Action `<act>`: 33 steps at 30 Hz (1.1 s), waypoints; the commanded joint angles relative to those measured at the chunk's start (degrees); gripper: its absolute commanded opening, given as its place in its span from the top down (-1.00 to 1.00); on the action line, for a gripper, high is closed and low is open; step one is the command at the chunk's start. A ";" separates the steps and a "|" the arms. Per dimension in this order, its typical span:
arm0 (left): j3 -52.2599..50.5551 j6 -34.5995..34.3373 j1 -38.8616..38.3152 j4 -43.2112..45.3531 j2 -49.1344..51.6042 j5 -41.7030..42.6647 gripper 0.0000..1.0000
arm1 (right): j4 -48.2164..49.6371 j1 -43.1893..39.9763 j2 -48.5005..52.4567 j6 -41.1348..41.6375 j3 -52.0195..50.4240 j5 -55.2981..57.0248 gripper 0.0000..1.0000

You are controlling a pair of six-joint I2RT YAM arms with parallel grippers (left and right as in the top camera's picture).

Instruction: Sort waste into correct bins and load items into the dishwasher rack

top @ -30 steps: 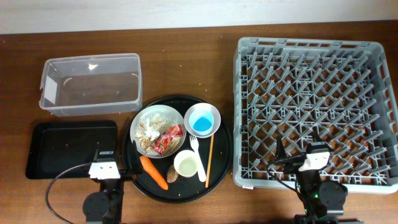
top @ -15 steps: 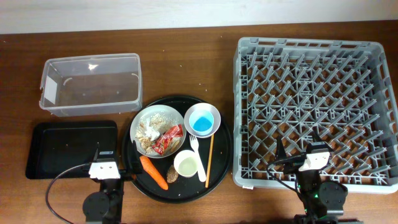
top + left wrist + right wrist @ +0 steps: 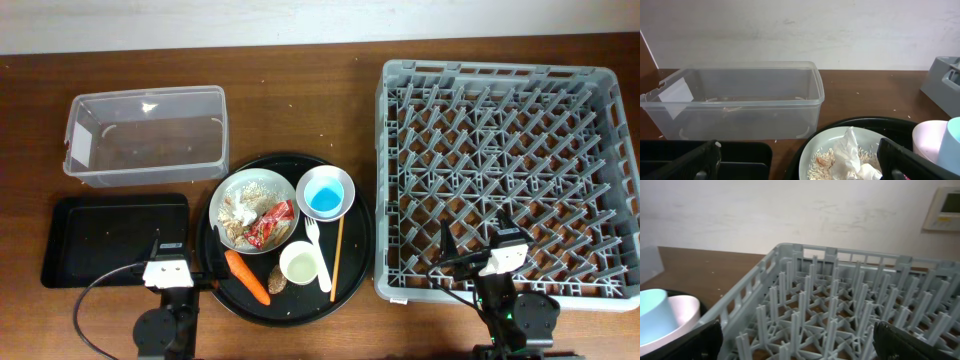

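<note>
- Only the overhead view takes in the whole layout. The dishwasher rack (image 3: 510, 170) fills the right side of the bench (image 3: 300, 90). The clear tub (image 3: 72, 135) sits toward the rear left corner, with the shallow black tray (image 3: 110, 240) just in front of it. The round black tray (image 3: 300, 300) lies between these bins and the rack.
- Only overhead shows the carrot (image 3: 246, 277), brown pit (image 3: 277, 281), white cup (image 3: 300, 263), fork (image 3: 320, 255) and chopstick (image 3: 337, 255), all lying on the round tray. It also shows the red wrapper (image 3: 270, 225) resting in the white dish (image 3: 214, 212).
- The left wrist view adds a low side look. The tissue (image 3: 850, 155) stands up above the grainy scraps (image 3: 822, 162) in the dish. The pink bowl (image 3: 926, 142) and light blue cup (image 3: 954, 145) are at the right edge of the picture. From overhead the cup appears to sit inside the bowl.
- The right wrist view shows the rack's upright pegs from close by, and the cup and bowl at the far left.
- The left claw (image 3: 797, 150) is spread wide and grips nothing. It hangs at the bench's front edge, between the black tray and the round tray.
- The right claw (image 3: 796, 327) is likewise spread wide and empty, over the rack's front rim.
- Counts:
  - two bins, one rack, one round tray
  - two cups, one bowl, one dish, one fork, one chopstick
  - one carrot, one pit, one wrapper, one wad of tissue
  - two claws
</note>
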 commanded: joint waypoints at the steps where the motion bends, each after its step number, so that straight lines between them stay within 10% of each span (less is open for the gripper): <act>1: -0.11 0.63 0.24 -0.57 -0.26 2.43 -0.99 | 0.13 0.35 -0.55 5.90 -0.24 -2.27 -0.97; 15: 16.57 -1.53 0.24 -17.25 9.60 8.31 -0.99 | -19.54 0.35 6.93 11.32 17.31 -2.49 -0.97; 33: 61.46 -1.49 -0.02 -49.96 57.13 10.43 -0.99 | -58.90 0.33 53.70 9.31 57.92 -2.67 -0.97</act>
